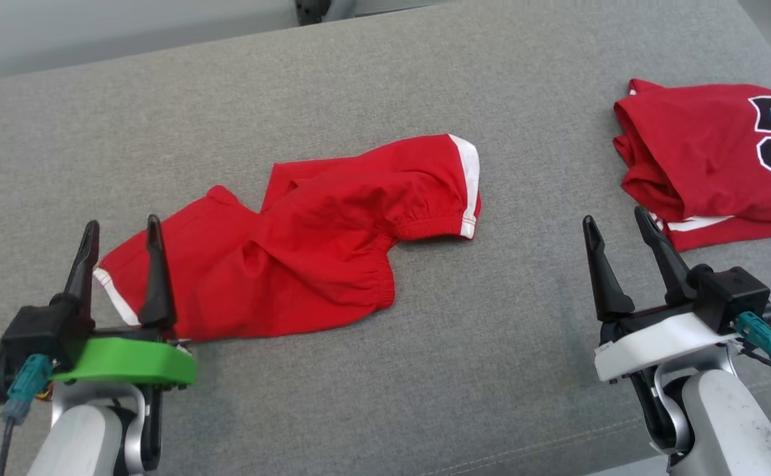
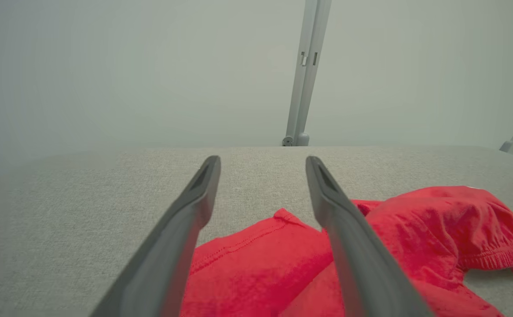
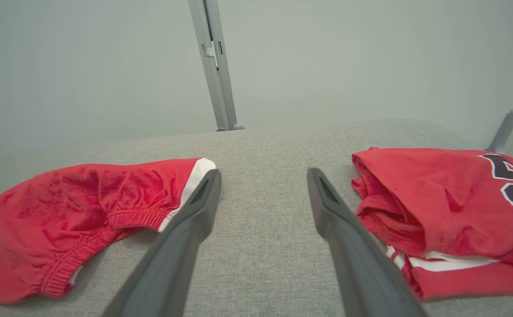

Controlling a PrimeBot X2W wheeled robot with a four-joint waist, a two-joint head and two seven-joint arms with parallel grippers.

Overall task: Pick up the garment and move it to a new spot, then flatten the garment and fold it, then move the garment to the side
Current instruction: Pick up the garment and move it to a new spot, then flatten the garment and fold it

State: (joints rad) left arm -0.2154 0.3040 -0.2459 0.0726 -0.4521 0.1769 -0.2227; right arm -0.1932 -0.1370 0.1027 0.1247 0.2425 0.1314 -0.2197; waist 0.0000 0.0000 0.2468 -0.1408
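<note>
Shorts (image 1: pixel 306 244): crumpled on the counter (image 1: pixel 425 370), left of centre, running from near left to far right.
Left hand (image 1: pixel 121 226): fingers apart, clamped on nothing; at the near-left end of the shorts, inner finger over the white-edged side, outer finger just beyond it.
Left wrist view: red cloth low between and under the fingers, tips over bare grey.
Contact with cloth: none.
Right hand (image 1: pixel 613 218): fingers apart, holding nothing; over bare counter, well apart from the shorts, near the jersey's near-left corner.
Jersey (image 1: pixel 689 152): folded at the far right, separate from the shorts.
Shorts fabric: red, thin, matte, rumpled into soft ridges; gathered elastic waistband; white band down each side.
Jersey fabric: same red, with a black number outlined in white; white stripes at the lower fold.
Counter surface: grey woven cloth, padded in look, stitched seam along the near edge.
Fingers: long, dark, tapering to narrow tips, grooved on the inner face.
Mounts: green plate behind the left hand, white behind the right.
</note>
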